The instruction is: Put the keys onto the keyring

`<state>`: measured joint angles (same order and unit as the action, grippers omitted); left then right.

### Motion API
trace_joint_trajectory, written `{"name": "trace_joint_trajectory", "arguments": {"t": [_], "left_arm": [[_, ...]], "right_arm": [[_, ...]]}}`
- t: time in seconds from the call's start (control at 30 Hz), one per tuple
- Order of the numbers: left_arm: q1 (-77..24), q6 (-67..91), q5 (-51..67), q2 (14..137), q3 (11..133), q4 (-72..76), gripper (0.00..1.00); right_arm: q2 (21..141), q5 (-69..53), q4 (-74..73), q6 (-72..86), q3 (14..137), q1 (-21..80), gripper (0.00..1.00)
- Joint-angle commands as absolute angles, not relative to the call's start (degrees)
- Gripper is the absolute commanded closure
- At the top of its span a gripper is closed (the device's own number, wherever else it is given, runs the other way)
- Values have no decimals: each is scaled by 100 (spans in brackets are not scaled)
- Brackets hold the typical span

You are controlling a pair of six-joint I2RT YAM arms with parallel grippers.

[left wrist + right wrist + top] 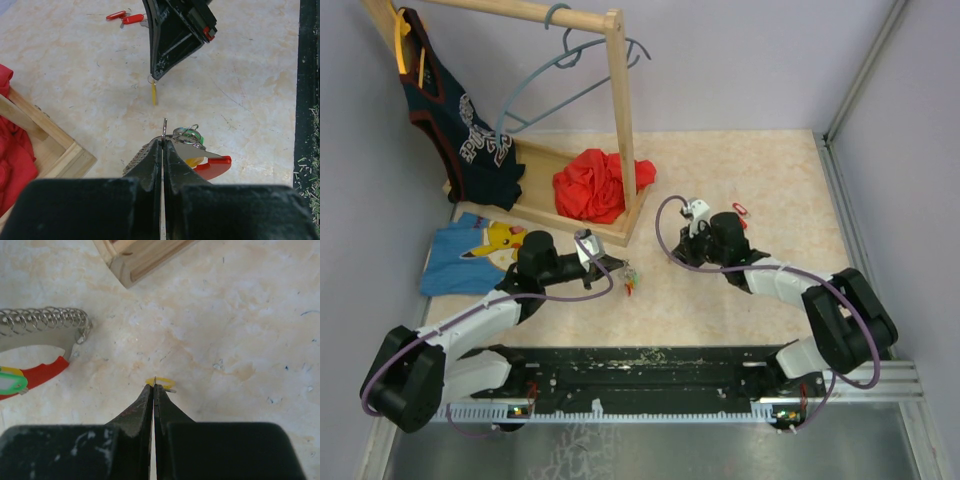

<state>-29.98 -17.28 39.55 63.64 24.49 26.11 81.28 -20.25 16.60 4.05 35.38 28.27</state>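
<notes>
Top external: Pikachu shirt [488,241], keys [630,278] apart.

The loose red keys [630,278] sit well right of the rack base [638,218]

A robot lab test cell: plain walls [740,60] box in the table [760,180]. A black mounting plate [640,372] lines its near edge; a wooden clothes rack [618,110] stands at the far left corner.

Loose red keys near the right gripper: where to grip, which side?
Take the red keys by a plastic head, across its narrow width, from straight above: they lie flat on the table, and the metal bits look too thin.
</notes>
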Motion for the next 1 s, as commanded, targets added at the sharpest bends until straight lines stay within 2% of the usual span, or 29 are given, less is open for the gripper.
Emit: {"name": "trace_joint_trajectory", "arguments": {"t": [0.0, 0.43, 0.6, 0.8, 0.97], "left_arm": [[-2989, -1824, 4066, 6341, 2470, 2716, 100], [-2987, -1819, 4064, 6368, 2474, 2714, 100], [-2979, -1820, 4043, 6337, 2467, 2707, 100], [-2980, -1829, 4039, 6314, 2477, 2690, 100], [-2981, -1833, 4028, 6304, 2472, 2672, 100]], "right_arm": [[8204, -1838, 1866, 425, 3323, 3036, 100], [8294, -1354, 1436, 803, 2966, 3330, 98], [8221, -1312, 786, 837, 3189, 3366, 91], [8190, -1190, -81, 941, 3665, 3362, 71], [8245, -1243, -717, 882, 4157, 3357, 65]]}}
